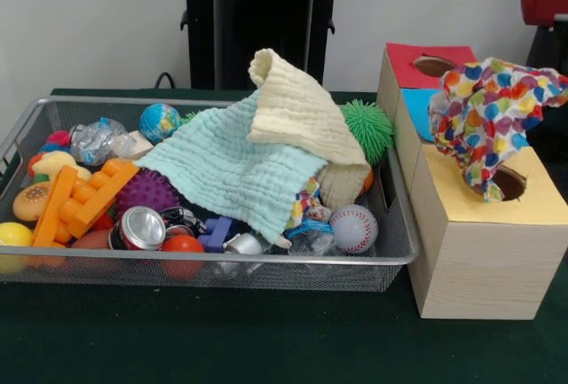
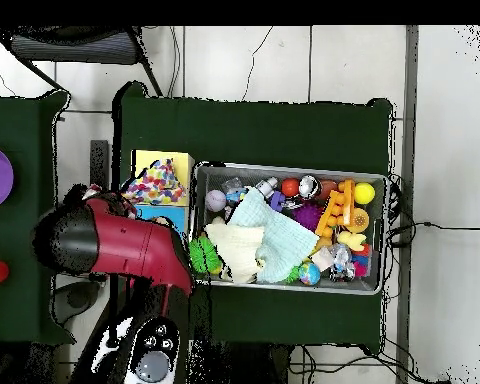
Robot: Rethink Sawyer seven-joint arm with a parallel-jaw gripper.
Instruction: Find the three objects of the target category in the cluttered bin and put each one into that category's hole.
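My dotted cloth hangs with only its tip at the yellow hole; grip state cannot be told. Another shows in the bin, five o'clock.

A soft white fabric piece printed with multicoloured polka dots hangs bunched at the right of the frame, its lower tip at the round dark opening of the yellow-topped pale wood box. The wide silver wire-mesh basket fills the left and centre.
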